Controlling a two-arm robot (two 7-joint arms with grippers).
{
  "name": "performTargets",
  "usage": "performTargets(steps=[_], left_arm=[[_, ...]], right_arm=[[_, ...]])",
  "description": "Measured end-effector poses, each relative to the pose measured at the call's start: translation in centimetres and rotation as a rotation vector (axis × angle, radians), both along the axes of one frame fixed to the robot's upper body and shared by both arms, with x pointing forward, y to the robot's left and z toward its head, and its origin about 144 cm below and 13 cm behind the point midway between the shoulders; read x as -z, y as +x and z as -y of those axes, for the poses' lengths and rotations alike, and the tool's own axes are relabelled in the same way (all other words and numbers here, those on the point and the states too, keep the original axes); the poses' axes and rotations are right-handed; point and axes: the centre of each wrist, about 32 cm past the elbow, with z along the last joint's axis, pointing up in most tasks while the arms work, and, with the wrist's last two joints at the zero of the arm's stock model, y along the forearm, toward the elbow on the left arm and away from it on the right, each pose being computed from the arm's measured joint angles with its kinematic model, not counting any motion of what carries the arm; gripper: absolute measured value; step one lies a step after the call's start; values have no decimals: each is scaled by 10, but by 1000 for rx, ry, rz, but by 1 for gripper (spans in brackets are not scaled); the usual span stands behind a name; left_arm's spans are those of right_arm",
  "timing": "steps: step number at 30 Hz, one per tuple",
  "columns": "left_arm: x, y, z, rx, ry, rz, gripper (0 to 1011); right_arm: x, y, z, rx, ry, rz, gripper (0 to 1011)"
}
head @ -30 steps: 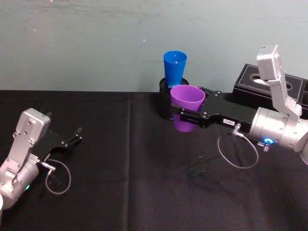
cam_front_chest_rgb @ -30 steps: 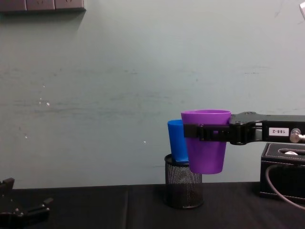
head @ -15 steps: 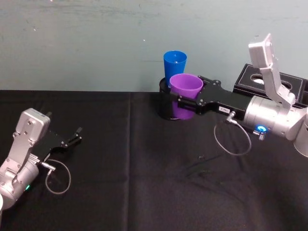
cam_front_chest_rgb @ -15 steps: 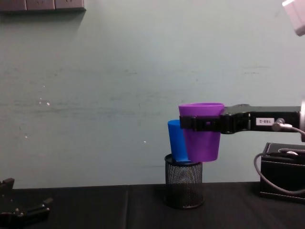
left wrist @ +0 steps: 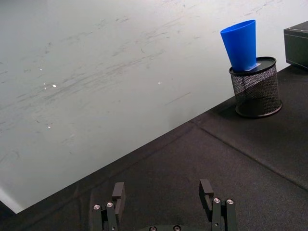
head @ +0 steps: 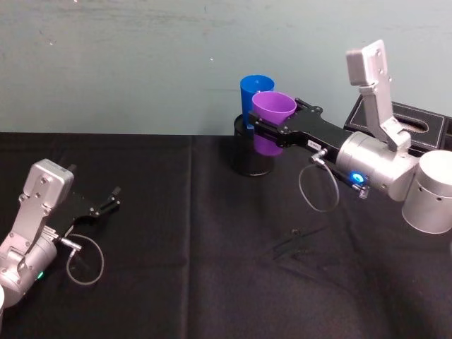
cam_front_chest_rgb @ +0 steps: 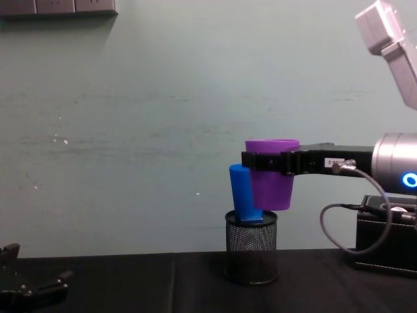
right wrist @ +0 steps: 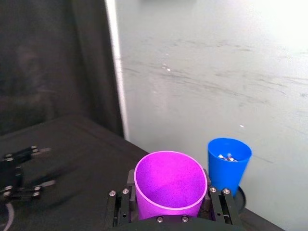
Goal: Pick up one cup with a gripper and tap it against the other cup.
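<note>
**Purple cup held beside the blue cup, over the mesh cylinder**

Head view: the right gripper [head: 267, 132] reached in from the right of the black mesh cylinder [head: 247, 161]. Its fingers were clamped on both sides of the purple cup [head: 272, 114]. That cup hung upright above the cylinder's right rim, just beside the blue cup [head: 254, 90], which stood on top of the cylinder. The left gripper [head: 111, 198] hovered a little over the black table [head: 183, 254], well to the left of the cylinder and nearer the robot, holding nothing. A black box [head: 424, 127] sat to the cylinder's right.

Left wrist view: the left gripper [left wrist: 162, 190] had its fingers spread wide over the table [left wrist: 216, 159]. The cylinder [left wrist: 255, 94] stood far off, with the blue cup [left wrist: 240, 42] standing on top of it.

Right wrist view: the purple cup [right wrist: 171, 185] sat gripped in the right gripper [right wrist: 171, 201], its open mouth facing the camera. The blue cup [right wrist: 228, 163] stood on top of the cylinder just beyond it.

Chest view: the right gripper [cam_front_chest_rgb: 267, 162] held the purple cup [cam_front_chest_rgb: 272, 177] above the cylinder's [cam_front_chest_rgb: 251, 254] top. The cup's lower left side overlapped the blue cup [cam_front_chest_rgb: 242, 195], which tilted left. The two seemed to touch, though this angle could not settle it.
</note>
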Motion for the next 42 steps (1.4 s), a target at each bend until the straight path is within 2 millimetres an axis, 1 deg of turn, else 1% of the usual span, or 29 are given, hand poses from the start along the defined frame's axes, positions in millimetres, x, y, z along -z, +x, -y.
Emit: performTargets(steps=[6,15,21,31,42], left_arm=[[0,0,0,0,0,0,1011],[0,0,0,0,0,0,1011],[0,0,0,0,0,0,1011],[0,0,0,0,0,0,1011],[0,0,0,0,0,0,1011]], right_arm=[[3,9,-10,63,-13,-1,741],[-5,26,-18,110,-43,29,741],[-7,36,-20,125,-54,30,741],[-5,53,-23,132,-73,29,741],[-3,65,-25,124,-74,38,741]])
